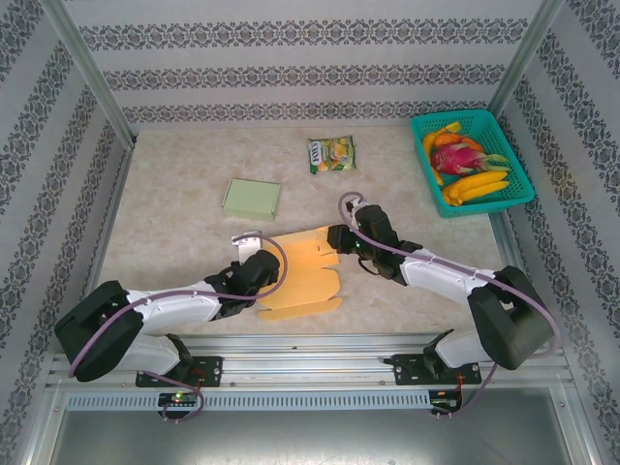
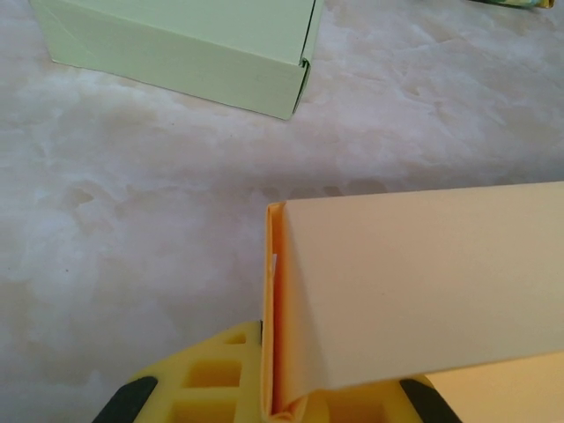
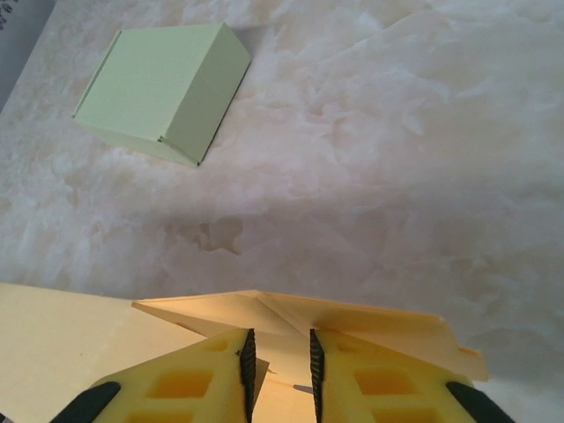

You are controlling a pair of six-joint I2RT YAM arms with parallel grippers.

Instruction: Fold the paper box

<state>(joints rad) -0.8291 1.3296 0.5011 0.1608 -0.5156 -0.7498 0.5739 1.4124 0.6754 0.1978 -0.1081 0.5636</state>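
On mottled marble table (image 1: 174,223), left hand pinches smooth orange cardboard (image 1: 305,276).

I note a folded green box (image 1: 252,198) on the marble-patterned table (image 1: 174,242), a snack packet (image 1: 331,154) farther back, and a teal basket (image 1: 518,184) of fruit (image 1: 463,165) at far right.
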